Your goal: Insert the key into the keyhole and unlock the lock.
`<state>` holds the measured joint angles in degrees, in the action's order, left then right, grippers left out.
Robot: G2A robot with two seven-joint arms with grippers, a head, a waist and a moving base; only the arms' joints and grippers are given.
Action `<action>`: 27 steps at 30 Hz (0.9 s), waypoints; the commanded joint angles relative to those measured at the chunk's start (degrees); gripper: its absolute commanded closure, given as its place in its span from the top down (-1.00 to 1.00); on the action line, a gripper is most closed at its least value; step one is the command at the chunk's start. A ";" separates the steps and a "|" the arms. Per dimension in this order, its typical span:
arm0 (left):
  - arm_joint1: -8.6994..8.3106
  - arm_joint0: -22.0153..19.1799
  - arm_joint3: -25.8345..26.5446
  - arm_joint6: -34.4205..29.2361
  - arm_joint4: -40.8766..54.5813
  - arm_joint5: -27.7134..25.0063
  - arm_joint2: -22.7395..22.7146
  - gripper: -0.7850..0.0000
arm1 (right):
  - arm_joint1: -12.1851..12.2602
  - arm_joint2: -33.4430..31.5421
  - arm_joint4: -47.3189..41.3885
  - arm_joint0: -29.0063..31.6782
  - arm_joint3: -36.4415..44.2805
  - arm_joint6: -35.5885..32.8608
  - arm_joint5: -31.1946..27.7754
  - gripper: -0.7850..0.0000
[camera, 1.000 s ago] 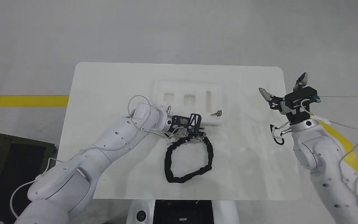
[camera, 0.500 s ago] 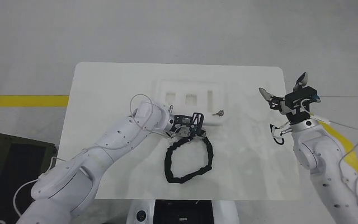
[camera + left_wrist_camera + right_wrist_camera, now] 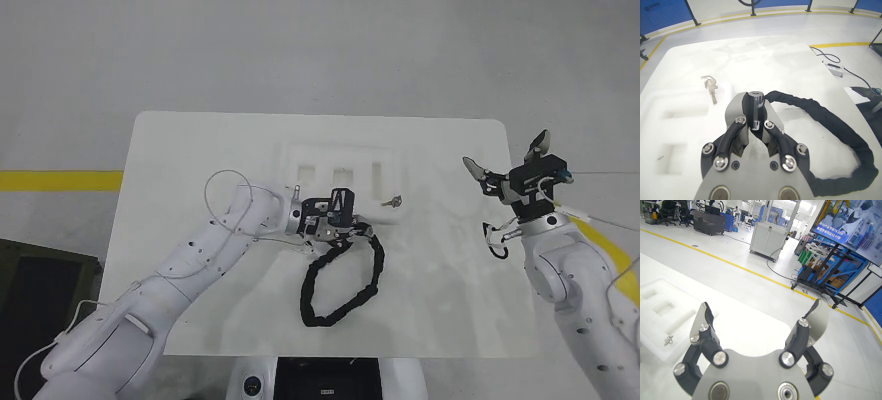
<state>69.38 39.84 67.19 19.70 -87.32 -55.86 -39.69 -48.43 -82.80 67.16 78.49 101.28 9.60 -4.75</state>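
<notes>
The key (image 3: 710,86) lies flat on the edge of the white foam tray (image 3: 290,160), untouched and apart from both arms. Near it, the lock (image 3: 755,106) is clenched in the left tool (image 3: 755,107), its chrome cylinder standing up between the two pads with the keyhole (image 3: 755,93) facing upward and open to reach. The black sleeved chain (image 3: 340,285) hangs from the lock and loops across the surface (image 3: 450,280). The right tool (image 3: 761,306) hovers well off near the surface's far edge, its jaws spread wide and holding nothing.

The likely trouble lies in the pickup. The key is thin and flat against soft foam, so wide pads could press it in or skid it off the tray rather than lift it. Seized at a skew, its blade would meet the slot crooked and jam. The trailing chain may also drag the cylinder round in the left tool's hold once turning force comes on.
</notes>
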 commanded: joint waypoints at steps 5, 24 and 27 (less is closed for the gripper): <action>-4.30 8.62 11.05 -4.22 0.90 3.07 -11.05 -1.00 | 0.00 0.00 0.00 0.00 0.00 0.00 0.00 1.00; -9.92 29.46 28.90 -7.60 2.32 10.14 -32.17 -1.00 | 0.00 0.00 0.00 0.00 0.00 0.00 0.00 1.00; -10.29 31.09 29.96 -7.79 2.20 9.42 -33.53 -1.00 | -0.07 -0.18 -0.60 0.16 -0.09 -0.59 0.03 1.00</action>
<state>59.21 70.39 96.81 12.00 -85.05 -46.23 -72.77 -48.45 -82.84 67.02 78.54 101.25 9.47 -4.75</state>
